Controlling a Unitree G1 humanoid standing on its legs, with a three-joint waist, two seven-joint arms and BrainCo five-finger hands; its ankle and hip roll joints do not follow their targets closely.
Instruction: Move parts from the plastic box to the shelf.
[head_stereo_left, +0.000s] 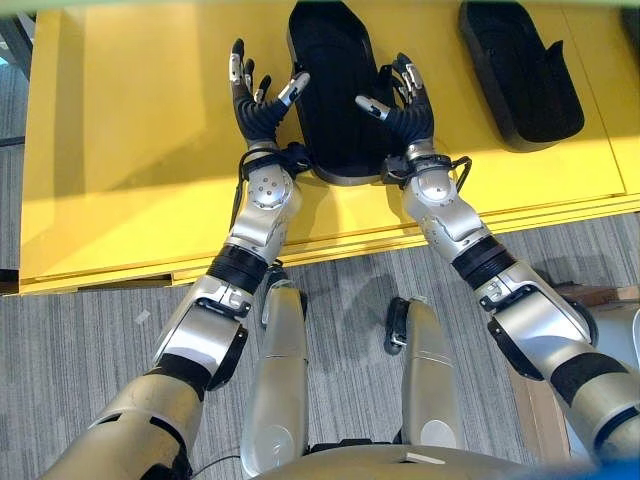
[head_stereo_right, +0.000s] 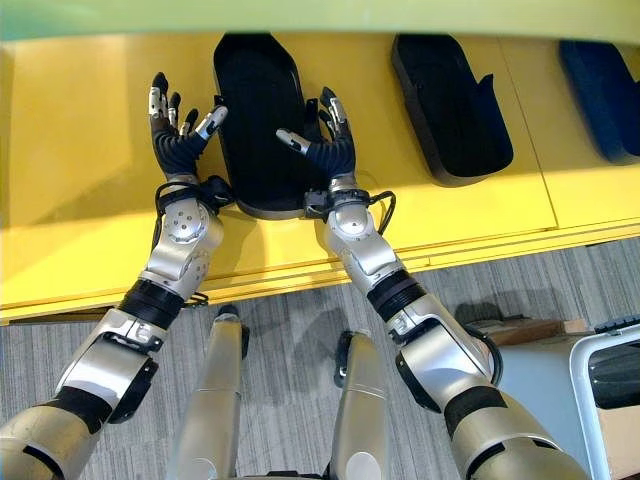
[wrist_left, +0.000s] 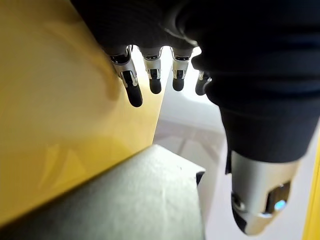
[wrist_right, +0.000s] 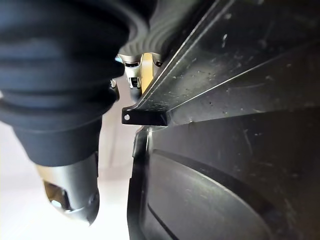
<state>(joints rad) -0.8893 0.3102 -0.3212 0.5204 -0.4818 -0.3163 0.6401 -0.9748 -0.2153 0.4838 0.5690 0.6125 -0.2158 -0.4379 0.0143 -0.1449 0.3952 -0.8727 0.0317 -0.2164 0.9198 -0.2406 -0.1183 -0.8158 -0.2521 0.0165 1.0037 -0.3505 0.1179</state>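
Part (head_stereo_left: 335, 90) lies between open left hand (head_stereo_left: 258, 100), right hand (head_stereo_left: 405, 105).

No text, label, number or sign can be read anywhere on the things in these views.

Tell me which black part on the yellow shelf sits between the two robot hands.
The leftmost black part, flanked by the left robot hand and right robot hand; the other black part lies apart to the right.

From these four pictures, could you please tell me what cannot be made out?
- Far end of the black part between the hands: cut off by the head views' top edge.
- Right hand fingers: in the right wrist view, mostly hidden behind the part's rim.
- Dark blue part: cut by the right edge.
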